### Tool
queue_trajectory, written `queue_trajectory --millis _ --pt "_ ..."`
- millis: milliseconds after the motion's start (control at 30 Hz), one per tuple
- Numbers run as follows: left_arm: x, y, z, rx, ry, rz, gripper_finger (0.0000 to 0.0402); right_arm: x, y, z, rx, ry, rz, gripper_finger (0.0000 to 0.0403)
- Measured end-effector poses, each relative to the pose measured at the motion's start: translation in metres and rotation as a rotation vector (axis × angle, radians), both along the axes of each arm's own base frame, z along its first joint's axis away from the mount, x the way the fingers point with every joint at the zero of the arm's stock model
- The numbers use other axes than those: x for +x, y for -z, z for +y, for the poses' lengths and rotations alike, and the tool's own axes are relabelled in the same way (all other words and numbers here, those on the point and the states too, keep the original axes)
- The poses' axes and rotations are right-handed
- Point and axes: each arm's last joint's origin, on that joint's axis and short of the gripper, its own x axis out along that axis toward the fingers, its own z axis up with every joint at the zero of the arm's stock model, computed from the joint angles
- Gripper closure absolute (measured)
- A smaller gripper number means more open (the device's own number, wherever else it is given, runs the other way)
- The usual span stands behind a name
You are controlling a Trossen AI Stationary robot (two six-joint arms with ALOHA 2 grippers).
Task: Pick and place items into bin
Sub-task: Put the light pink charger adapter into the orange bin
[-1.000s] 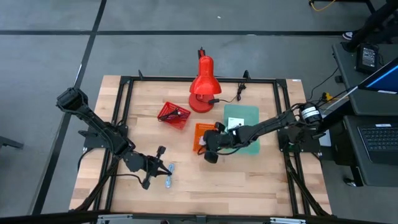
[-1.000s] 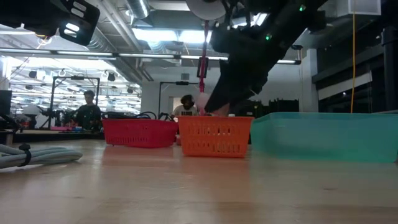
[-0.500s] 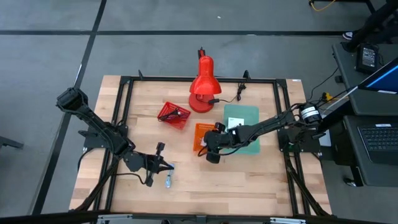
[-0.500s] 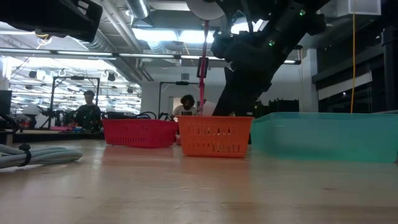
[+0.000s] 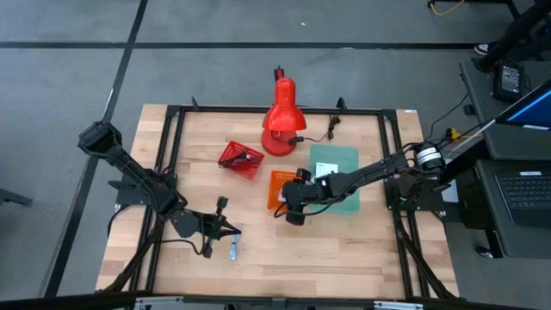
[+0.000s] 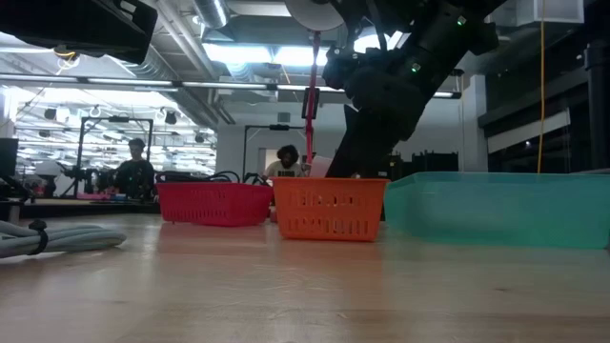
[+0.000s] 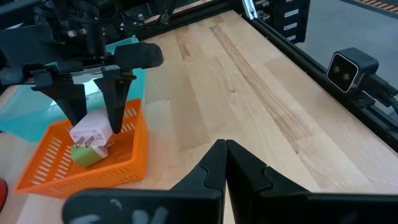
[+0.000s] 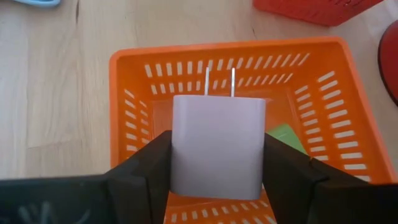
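Left of the orange basket (image 5: 281, 191), well apart from it, the left hand (image 5: 231, 230) is held well above the bench (image 5: 344, 245), its fingers pressed together on nothing, as the left wrist view is showing. A small pale item (image 5: 232, 252) is lying on the wood below that hand; it is too small to name.

Nearer the orange basket, a red basket (image 5: 240, 158) with a dark cord in it is sitting to the basket's left and farther back, beside the red desk lamp (image 5: 281, 120).

Over the orange basket itself, the right hand (image 8: 217, 165) has its fingers open around a white plug-in charger (image 8: 217, 144), at its two flat side faces, prongs pointing forward, just above the basket's floor. A green cube (image 8: 283, 137) is resting inside the basket beside it. The charger is looking like a light, rigid plastic block with smooth, somewhat slippery faces, so the broad parallel sides are probably the best place to hold it; the thin metal prongs are likely to bend or slip and are poor to grip.

Right of the orange basket, touching or nearly so, a teal bin (image 5: 337, 176) is sitting under the right arm.
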Motion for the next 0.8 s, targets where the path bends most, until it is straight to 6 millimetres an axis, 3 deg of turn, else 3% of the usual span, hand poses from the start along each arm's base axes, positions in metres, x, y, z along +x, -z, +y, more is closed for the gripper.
queue_trajectory --millis 600,800 --pt "0.0 -0.0001 0.0 -0.001 -0.003 -0.001 0.0398 0.0008 -0.0004 0.0014 0.035 -0.026 -0.005 0.0203" --pt "0.0001 -0.0001 0.0003 0.003 -0.012 -0.004 0.0397 0.0009 -0.0005 0.0017 0.033 -0.04 -0.002 0.0163"
